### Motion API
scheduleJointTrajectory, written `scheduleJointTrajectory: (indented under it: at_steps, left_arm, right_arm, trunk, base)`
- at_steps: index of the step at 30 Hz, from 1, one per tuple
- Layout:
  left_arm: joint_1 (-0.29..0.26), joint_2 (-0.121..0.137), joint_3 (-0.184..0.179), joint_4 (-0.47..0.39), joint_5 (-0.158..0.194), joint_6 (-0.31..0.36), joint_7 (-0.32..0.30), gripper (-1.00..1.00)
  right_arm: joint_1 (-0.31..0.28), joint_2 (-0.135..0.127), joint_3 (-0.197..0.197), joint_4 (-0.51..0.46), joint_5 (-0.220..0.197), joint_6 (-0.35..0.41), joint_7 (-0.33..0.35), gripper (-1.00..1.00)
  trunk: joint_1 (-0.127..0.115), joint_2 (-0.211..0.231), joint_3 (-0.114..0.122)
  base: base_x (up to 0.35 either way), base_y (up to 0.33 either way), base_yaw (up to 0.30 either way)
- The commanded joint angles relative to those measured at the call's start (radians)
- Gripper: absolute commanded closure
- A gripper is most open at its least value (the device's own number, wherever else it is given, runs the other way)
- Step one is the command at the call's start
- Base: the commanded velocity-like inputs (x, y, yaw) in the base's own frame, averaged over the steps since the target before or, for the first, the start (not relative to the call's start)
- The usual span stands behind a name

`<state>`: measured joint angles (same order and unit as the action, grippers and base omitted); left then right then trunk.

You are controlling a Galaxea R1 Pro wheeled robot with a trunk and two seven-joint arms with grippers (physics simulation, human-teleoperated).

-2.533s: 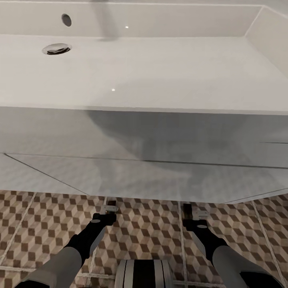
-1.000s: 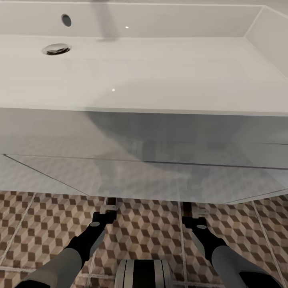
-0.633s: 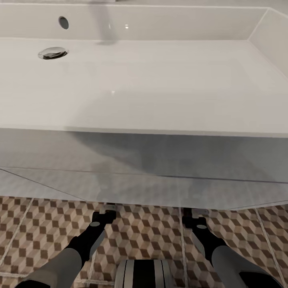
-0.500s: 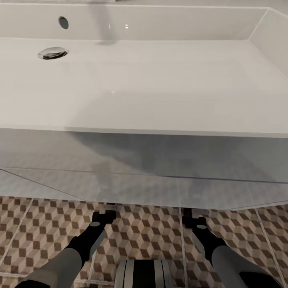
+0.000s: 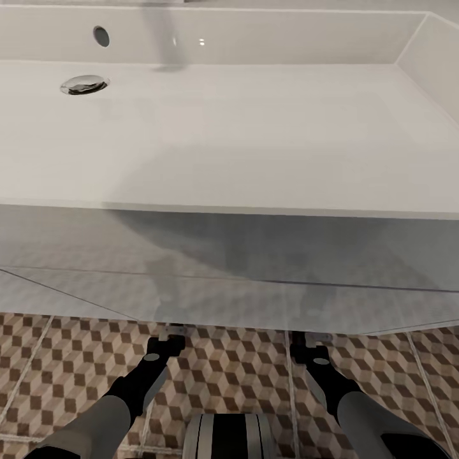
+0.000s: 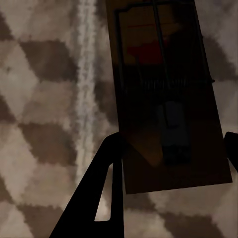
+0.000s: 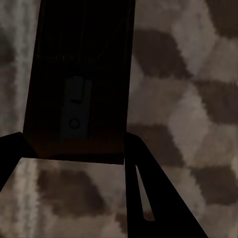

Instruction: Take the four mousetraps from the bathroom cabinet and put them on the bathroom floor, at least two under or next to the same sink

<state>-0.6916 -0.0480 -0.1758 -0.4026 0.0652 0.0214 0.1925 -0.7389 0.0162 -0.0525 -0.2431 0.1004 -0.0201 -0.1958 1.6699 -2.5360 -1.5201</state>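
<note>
Each claw is clamped on a trap: the left claw (image 6: pixel 168 158) grips one trap (image 6: pixel 166 94), the right claw (image 7: pixel 74 148) another (image 7: pixel 82 79), both low over the floor (image 5: pixel 236 376) at the sink's (image 5: pixel 229 140) front edge. Neither looks set down yet; the other two traps are unaccounted for.

The long white rectangular trough sink (image 5: pixel 255 127) stands before me, above the cube-patterned tiled floor (image 5: pixel 51 357). My two arms reach forward under its front edge, the left gripper (image 5: pixel 173 331) to the left, the right gripper (image 5: pixel 315 336) to the right. Between my left fingers (image 6: pixel 94 198) lies one flat dark-brown mousetrap (image 6: pixel 166 94), over the floor beside a grout line. Between my right fingers (image 7: pixel 148 198) lies a second mousetrap (image 7: pixel 82 79).
</note>
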Motion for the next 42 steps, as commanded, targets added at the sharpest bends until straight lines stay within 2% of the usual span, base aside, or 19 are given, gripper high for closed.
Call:
scheduleJointTrajectory:
  at_steps: [1,33,42]
  left_arm:
    - [0.000,0.001,-0.008,-0.001,0.005,0.003,0.008,1.00]
    - [0.000,0.000,-0.008,-0.001,0.005,0.003,0.008,1.00]
    - [0.000,0.002,-0.008,-0.001,0.005,0.001,0.008,1.00]
  right_arm:
    - [0.000,0.001,-0.005,0.001,0.008,0.000,-0.002,1.00]
    - [0.000,0.001,-0.009,-0.004,0.001,0.011,-0.002,1.00]
    - [0.000,0.001,-0.009,-0.004,0.001,0.010,-0.002,1.00]
  trunk:
    - [0.000,0.000,-0.001]
    - [0.000,0.000,-0.001]
    - [0.000,0.000,-0.001]
  base:
    - [0.000,0.000,-0.005]
    - [0.000,0.000,-0.023]
    - [0.132,0.000,0.000]
